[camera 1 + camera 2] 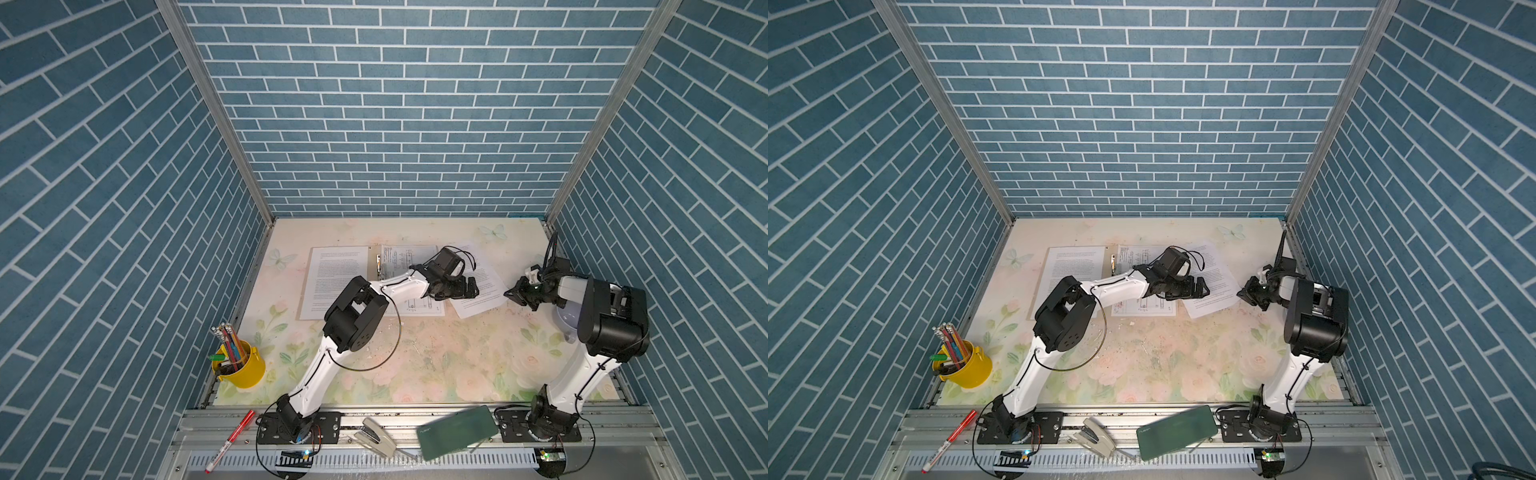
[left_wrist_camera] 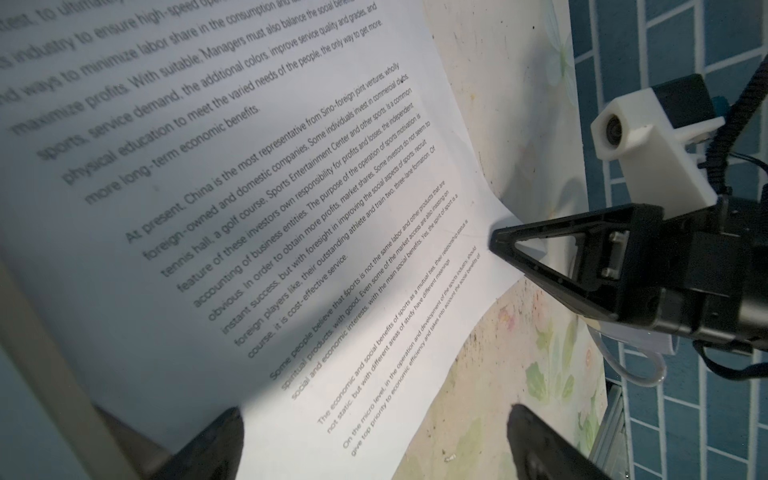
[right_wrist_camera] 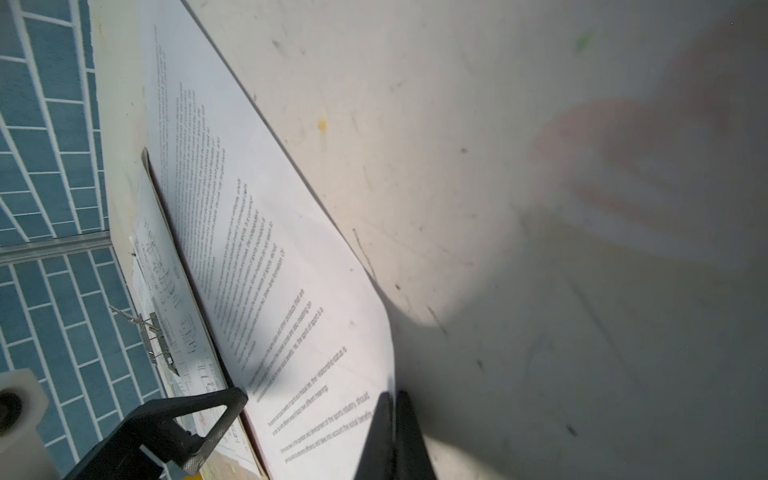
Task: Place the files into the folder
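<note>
Left wrist view gives the clearest reading of the loose text sheet (image 2: 291, 208). One paragraph begins "At present, China is the most representative from Sino-foreign joint ventures"; a lower one begins "Some people believe that sports is not the same labor". The right gripper (image 2: 494, 243) is pinched closed on this sheet's outer edge, which curls up off the floral table (image 2: 519, 124). The left gripper (image 2: 374, 415) hangs over the sheet's other side with jaws spread wide, gripping nothing.

In both top views this sheet lies at an angle just right of the open tan folder (image 1: 373, 254). A second text sheet (image 1: 332, 282) lies on the folder's left half. A diagram sheet (image 1: 399, 262) lies on its right half, beside the silver clip (image 1: 378, 266). Their print is too small to read there.

On the front rail, the dark green case (image 1: 457, 432) bears a pale logo that is illegible.
</note>
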`<state>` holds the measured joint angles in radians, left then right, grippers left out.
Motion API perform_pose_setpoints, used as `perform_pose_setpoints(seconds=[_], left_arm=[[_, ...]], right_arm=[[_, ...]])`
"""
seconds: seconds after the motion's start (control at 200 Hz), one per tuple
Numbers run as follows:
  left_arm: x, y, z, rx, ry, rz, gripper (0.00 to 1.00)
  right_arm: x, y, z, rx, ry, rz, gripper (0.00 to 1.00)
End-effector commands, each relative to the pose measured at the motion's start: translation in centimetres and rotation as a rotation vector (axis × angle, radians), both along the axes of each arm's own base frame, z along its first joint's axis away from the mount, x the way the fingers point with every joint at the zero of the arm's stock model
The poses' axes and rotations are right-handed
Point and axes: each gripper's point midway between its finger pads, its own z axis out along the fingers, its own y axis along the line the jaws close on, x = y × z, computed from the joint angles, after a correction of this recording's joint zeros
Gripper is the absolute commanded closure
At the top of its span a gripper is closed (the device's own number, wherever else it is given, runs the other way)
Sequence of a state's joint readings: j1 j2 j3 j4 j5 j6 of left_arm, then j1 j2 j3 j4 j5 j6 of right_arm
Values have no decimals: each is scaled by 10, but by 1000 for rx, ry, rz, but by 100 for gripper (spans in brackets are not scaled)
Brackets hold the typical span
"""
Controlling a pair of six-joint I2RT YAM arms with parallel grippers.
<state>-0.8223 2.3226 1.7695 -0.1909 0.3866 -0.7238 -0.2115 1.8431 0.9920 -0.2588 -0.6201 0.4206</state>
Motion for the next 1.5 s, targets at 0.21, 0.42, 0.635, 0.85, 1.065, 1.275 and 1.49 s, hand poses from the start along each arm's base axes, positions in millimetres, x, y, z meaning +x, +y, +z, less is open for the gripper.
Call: perform_pose_setpoints(seconds=[0.21,0.42,0.635,0.85,1.065,1.275,1.49], left_arm=[[3,5,51,-69,-108,-14,0],[11,35,98,-97,-202,22,0],[25,101,108,-71,-239,135,0],[29,177,104,-14,-257,261,0],[31,245,113,-10,-279,394,0],[28,298,122,-14,-305,507,0],[24,333,109,-17,-268,577,0]], right_arm=[[-6,-8,58,-64,-64,-44,100],[-1,-1,133,-20,-202,-75,100],[9,29,214,15,-360,-32,100],[33,109,253,41,-431,119,100],[78,179,280,86,-471,207,100],[117,243,306,122,-505,298,100],[134,267,354,185,-607,304,100]])
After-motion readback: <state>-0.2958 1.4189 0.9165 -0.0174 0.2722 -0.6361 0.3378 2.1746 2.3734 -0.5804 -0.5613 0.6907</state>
